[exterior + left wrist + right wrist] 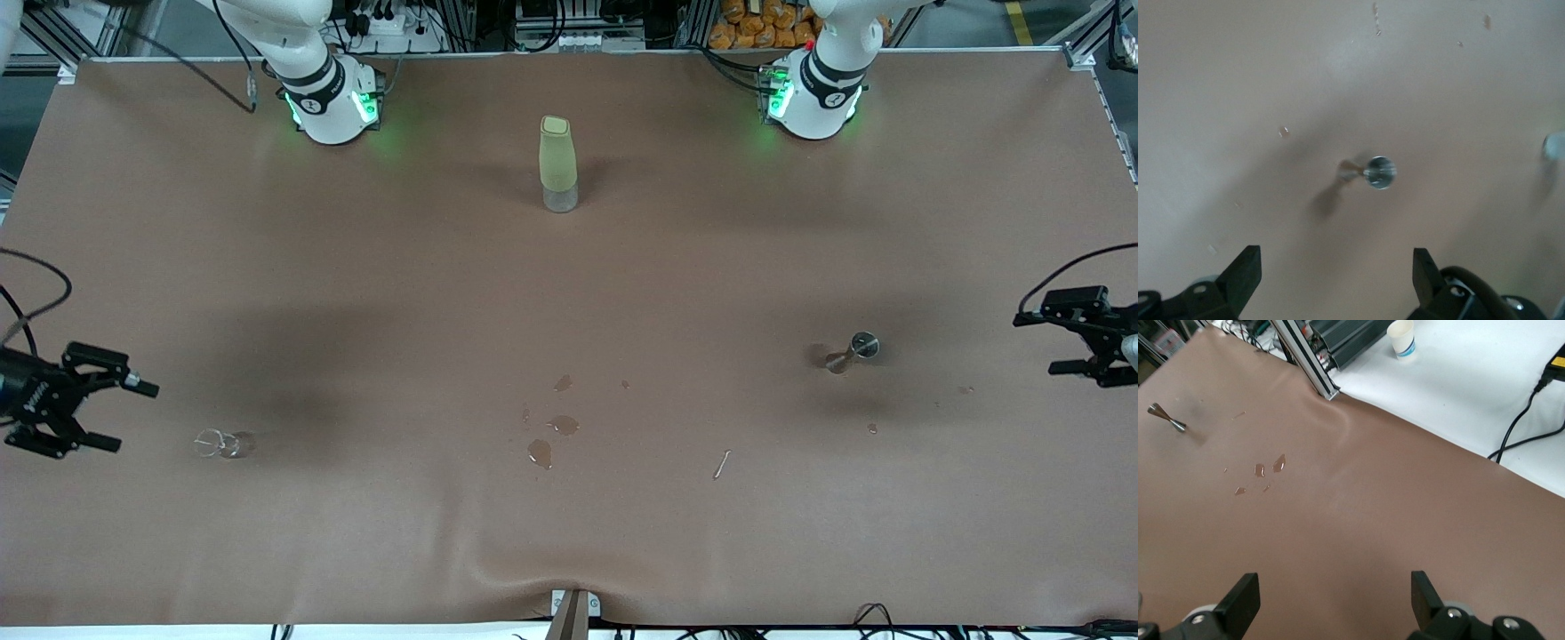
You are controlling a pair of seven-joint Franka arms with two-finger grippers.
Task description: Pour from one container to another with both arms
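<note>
1. While the right gripper (133,415) hangs at nine o'clock of the table, jaws wide apart and holding nothing, the clear glass (222,443) stands just beside it toward eight o'clock. It is hard to see against the cloth, so a closing grasp could tip it or skid it away. Whether it holds liquid cannot be told.
2. At twelve o'clock, between the two bases, the sleeved bottle (558,164) stands upright, well apart from both grippers. It is tall and narrow, so a grip high on the sleeve could topple it or let it swing during a tilt.
3. Near six o'clock, wet drops (551,428) lie on the cloth (356,267). A container set down or dragged there could slide.
4. Toward three o'clock the metal jigger (852,349) looks upright on its small foot. Its mouth is small, so a stream could easily miss it, and a nudge could knock it over.
5. At three o'clock the left gripper (1040,343) hangs spread open and empty; both arms are moving. This scene suits either a pour ahead or one finished.
</note>
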